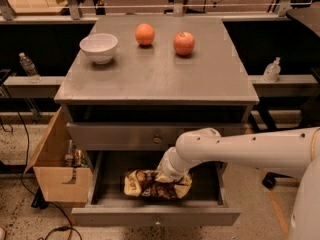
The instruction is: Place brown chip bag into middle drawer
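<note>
The brown chip bag [145, 184] lies crumpled inside the open drawer [155, 217], the pulled-out one below a shut drawer, near the drawer's centre. My white arm reaches in from the right and my gripper [167, 176] is down in the drawer, on the bag's right part. The wrist hides the fingertips.
On the cabinet top [155, 79] stand a white bowl [99, 47], an orange [145, 34] and a red apple [184, 43]. An open cardboard box [55, 169] stands on the floor at the cabinet's left. A shut drawer [155, 136] sits above the open one.
</note>
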Action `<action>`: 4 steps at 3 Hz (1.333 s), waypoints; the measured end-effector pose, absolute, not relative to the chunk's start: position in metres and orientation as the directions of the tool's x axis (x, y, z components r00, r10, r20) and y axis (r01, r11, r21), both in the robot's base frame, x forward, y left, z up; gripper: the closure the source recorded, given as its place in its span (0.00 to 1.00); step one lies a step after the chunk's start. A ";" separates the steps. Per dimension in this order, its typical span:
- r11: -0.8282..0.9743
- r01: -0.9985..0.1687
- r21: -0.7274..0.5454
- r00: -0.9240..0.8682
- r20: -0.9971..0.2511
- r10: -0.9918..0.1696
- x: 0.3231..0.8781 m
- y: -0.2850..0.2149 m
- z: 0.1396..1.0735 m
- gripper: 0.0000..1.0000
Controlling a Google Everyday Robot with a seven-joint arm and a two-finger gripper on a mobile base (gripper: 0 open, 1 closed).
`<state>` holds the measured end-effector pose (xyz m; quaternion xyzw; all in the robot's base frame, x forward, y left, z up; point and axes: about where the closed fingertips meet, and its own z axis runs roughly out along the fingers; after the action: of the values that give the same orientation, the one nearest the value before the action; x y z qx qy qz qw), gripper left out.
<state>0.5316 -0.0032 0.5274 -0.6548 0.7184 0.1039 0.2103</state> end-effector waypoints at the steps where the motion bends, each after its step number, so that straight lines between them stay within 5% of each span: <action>1: 0.124 -0.984 -0.127 -0.057 -0.440 -0.896 0.532 -0.003 0.527 1.00; 4: 0.119 -0.985 -0.121 -0.054 -0.439 -0.897 0.530 -0.001 0.525 0.37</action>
<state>0.5301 -0.0010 0.5248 -0.6551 0.7183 0.1061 0.2090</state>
